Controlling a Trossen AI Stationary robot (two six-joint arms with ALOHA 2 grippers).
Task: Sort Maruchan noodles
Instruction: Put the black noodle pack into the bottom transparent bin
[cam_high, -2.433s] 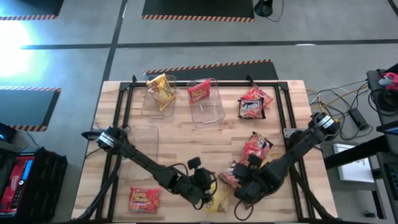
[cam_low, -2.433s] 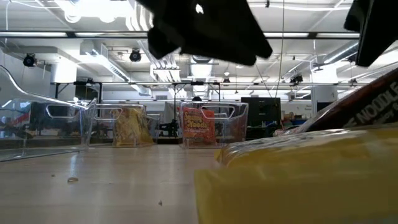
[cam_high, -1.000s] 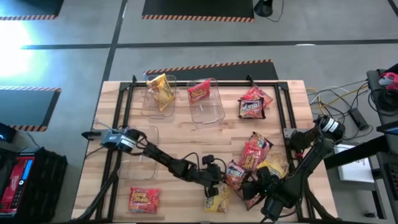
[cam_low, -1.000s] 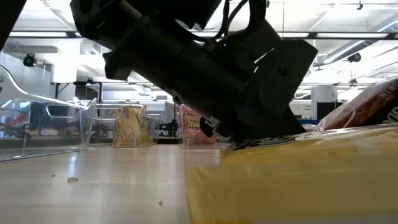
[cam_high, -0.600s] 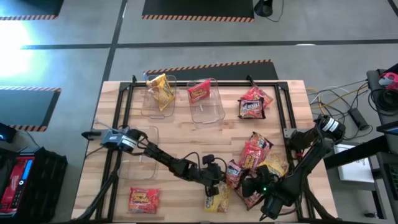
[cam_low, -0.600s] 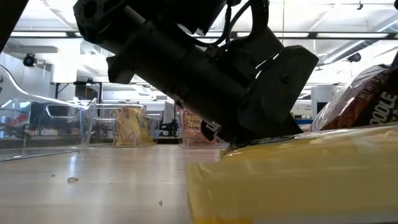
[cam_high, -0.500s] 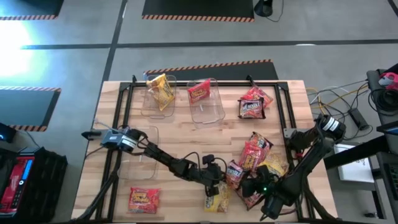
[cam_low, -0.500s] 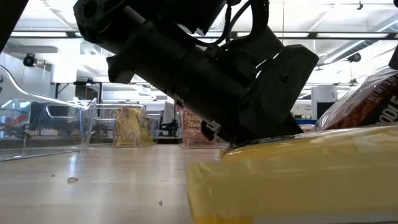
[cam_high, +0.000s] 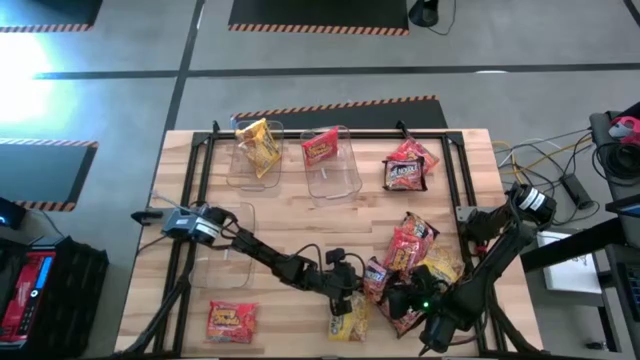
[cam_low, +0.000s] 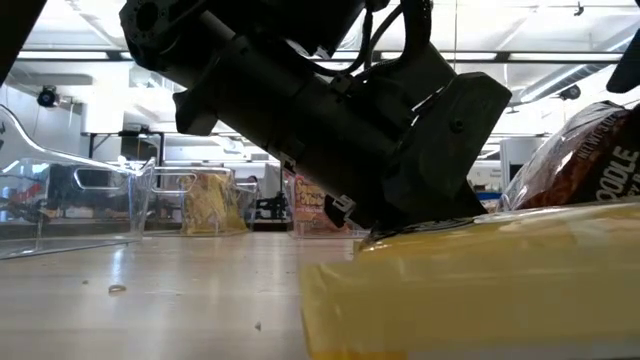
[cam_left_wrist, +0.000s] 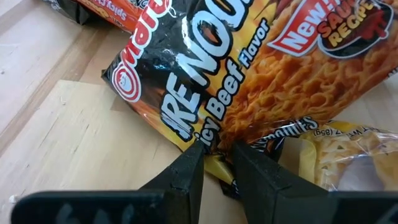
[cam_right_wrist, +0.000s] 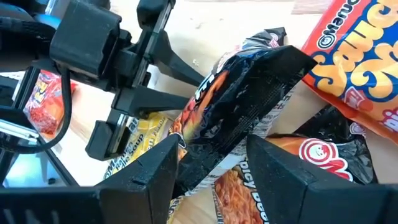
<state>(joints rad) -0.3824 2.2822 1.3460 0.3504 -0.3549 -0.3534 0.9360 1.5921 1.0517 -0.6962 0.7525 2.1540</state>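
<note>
A yellow noodle packet (cam_high: 350, 318) lies near the table's front edge, filling the lower right of the low view (cam_low: 470, 290). A dark spicy-beef packet (cam_high: 375, 278) leans over it (cam_left_wrist: 249, 81). My left gripper (cam_high: 352, 290) reaches in low from the left and is shut on the dark packet's edge (cam_left_wrist: 217, 165). My right gripper (cam_high: 395, 298) comes from the near right and is open around the dark packet (cam_right_wrist: 214, 155). More red and dark packets (cam_high: 410, 245) lie piled just behind. My left gripper pinches the dark packet's edge (cam_left_wrist: 216, 167) between its two fingers, slanting down from the table's left. The yellow packet lies flat on the table below the fingers (cam_low: 420, 225). My right gripper has the dark packet's crimped end (cam_right_wrist: 249, 118) between its two widely spaced fingers, coming in low from the table's near right. The packet is tilted, its held end raised (cam_low: 590, 165), and it rests partly on the yellow packet.
Two clear bins at the far edge hold a yellow packet (cam_high: 258, 145) and a red packet (cam_high: 322, 148). A third clear bin (cam_high: 225, 240) stands at the left. A red packet (cam_high: 230, 320) lies at the near left, and dark packets (cam_high: 408, 165) at the far right.
My right gripper has shifted slightly toward the left gripper, and the dark packet has bobbed up, down and up again, ending raised and tilted. The yellow packet has stayed where it was.
</note>
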